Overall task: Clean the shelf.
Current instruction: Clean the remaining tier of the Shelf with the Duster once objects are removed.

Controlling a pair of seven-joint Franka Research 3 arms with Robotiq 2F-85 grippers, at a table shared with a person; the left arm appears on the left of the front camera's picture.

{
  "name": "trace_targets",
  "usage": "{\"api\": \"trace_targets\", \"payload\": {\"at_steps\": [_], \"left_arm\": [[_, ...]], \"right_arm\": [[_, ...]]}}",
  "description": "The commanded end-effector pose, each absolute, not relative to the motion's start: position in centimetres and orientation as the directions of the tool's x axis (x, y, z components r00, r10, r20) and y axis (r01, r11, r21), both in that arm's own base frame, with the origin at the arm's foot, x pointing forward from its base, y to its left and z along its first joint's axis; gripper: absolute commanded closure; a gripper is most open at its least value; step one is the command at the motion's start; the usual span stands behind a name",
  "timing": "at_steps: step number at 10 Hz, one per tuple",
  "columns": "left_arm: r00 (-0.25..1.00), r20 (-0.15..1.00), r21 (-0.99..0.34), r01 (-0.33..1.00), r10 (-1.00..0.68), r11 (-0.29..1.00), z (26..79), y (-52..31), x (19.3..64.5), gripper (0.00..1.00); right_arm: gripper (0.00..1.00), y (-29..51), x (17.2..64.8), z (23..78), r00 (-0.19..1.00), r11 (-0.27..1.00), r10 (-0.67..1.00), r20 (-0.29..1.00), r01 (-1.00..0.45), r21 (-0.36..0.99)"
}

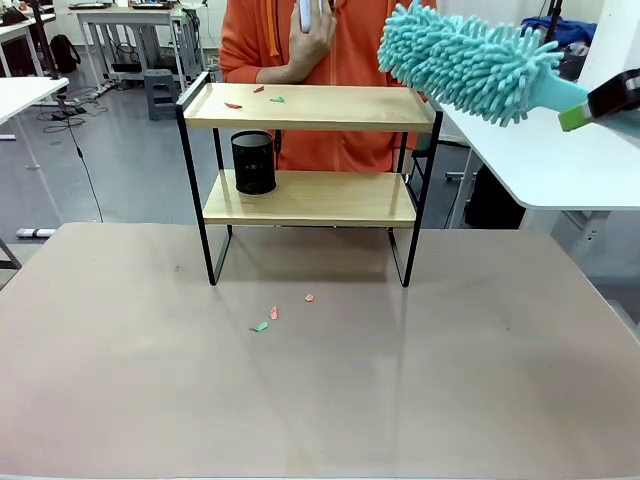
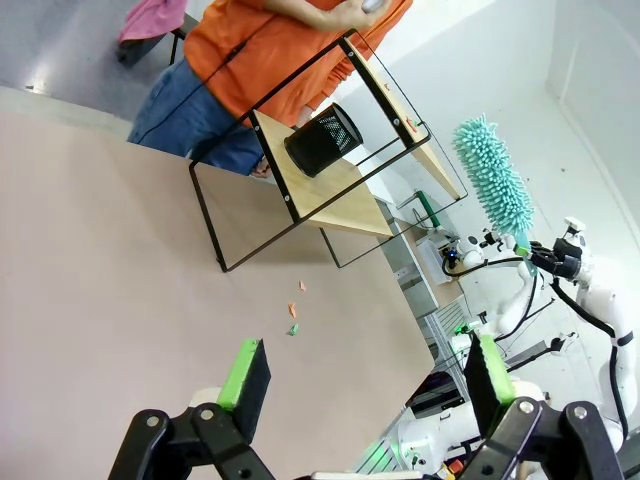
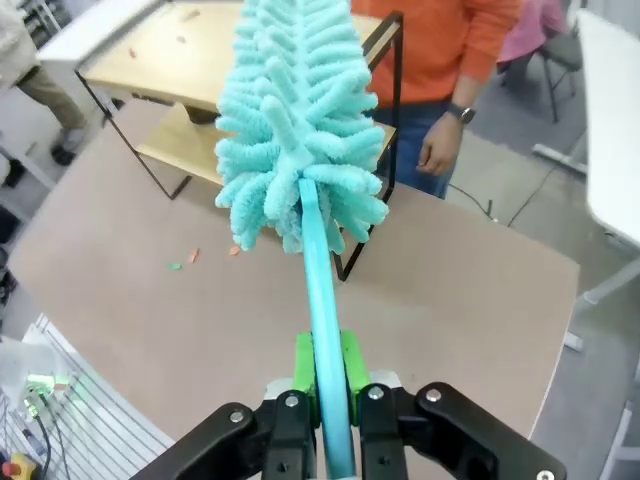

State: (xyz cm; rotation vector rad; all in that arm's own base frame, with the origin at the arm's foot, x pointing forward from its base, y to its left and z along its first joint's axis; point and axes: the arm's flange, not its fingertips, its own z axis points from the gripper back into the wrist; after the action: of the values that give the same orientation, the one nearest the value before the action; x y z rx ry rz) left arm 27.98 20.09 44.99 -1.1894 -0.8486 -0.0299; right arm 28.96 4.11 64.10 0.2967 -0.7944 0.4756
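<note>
Where the brown table [image 1: 450,380] meets its far edge, the shelf [image 1: 340,108] stands upright on its four black legs, roughly in the middle, with its two pale wooden boards level. On the lower board, toward the left end, sits a black mesh cup [image 1: 254,162]. Small paper scraps lie on the top board near its left half: two red ones [image 1: 233,105] and a green one [image 1: 277,99]. More scraps rest on the table just in front of the shelf, two orange [image 1: 273,313] [image 1: 309,297] and one green [image 1: 261,326].

Up beside the right end of the top board, a teal duster [image 1: 455,60] with a fluffy chenille head hangs in the air, apart from the wood as far as the front view shows. Its smooth teal handle [image 3: 322,290] runs back into the right gripper [image 3: 326,375], whose green pads are clamped on it from both sides.

Well above the table, the left gripper [image 2: 367,378] has its fingers spread wide with nothing between them.

Behind the shelf stands a person in an orange top, one hand [image 1: 318,35] raised to the chest around a pale object. A white table [image 1: 540,160] stands off to the right.
</note>
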Motion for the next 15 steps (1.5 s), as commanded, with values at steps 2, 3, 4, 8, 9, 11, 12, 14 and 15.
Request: {"api": "trace_targets", "payload": {"at_steps": [2, 3, 4, 8, 9, 11, 12, 14, 15], "left_arm": [[0.681, 0.608, -0.789, 0.462, 0.409, 0.405, 45.1, 19.8, 28.0, 0.0], [0.681, 0.608, -0.789, 0.462, 0.409, 0.405, 45.1, 19.8, 28.0, 0.0], [0.681, 0.608, -0.789, 0.462, 0.409, 0.405, 45.1, 19.8, 28.0, 0.0], [0.681, 0.608, -0.789, 0.462, 0.409, 0.405, 45.1, 19.8, 28.0, 0.0], [0.681, 0.608, -0.789, 0.462, 0.409, 0.405, 45.1, 19.8, 28.0, 0.0], [0.681, 0.608, -0.789, 0.462, 0.409, 0.405, 45.1, 19.8, 28.0, 0.0], [0.681, 0.608, -0.789, 0.462, 0.409, 0.405, 45.1, 19.8, 28.0, 0.0], [0.681, 0.608, -0.789, 0.462, 0.409, 0.405, 45.1, 19.8, 28.0, 0.0], [0.681, 0.608, -0.789, 0.462, 0.409, 0.405, 45.1, 19.8, 28.0, 0.0]], "right_arm": [[0.87, 4.1, 29.0, 64.1, 0.604, 0.855, 0.295, 0.74, -0.513, 0.078], [0.87, 5.0, 29.3, 64.6, 0.595, 0.854, 0.303, 0.744, -0.517, 0.065], [0.87, 6.3, 29.8, 66.0, 0.58, 0.864, 0.315, 0.751, -0.502, 0.026], [0.87, 15.2, 33.0, 68.7, 0.652, 0.885, 0.349, 0.673, -0.465, -0.009], [0.87, 17.6, 33.6, 68.4, 0.649, 0.894, 0.339, 0.681, -0.448, -0.018], [0.87, 20.4, 35.1, 67.4, 0.651, 0.921, 0.307, 0.694, -0.388, -0.044], [0.87, 21.4, 35.7, 66.7, 0.663, 0.917, 0.315, 0.679, -0.398, -0.037], [0.87, 22.3, 36.6, 65.3, 0.671, 0.913, 0.313, 0.672, -0.407, -0.018], [0.87, 22.8, 36.8, 65.1, 0.664, 0.904, 0.318, 0.677, -0.427, -0.006]]}}
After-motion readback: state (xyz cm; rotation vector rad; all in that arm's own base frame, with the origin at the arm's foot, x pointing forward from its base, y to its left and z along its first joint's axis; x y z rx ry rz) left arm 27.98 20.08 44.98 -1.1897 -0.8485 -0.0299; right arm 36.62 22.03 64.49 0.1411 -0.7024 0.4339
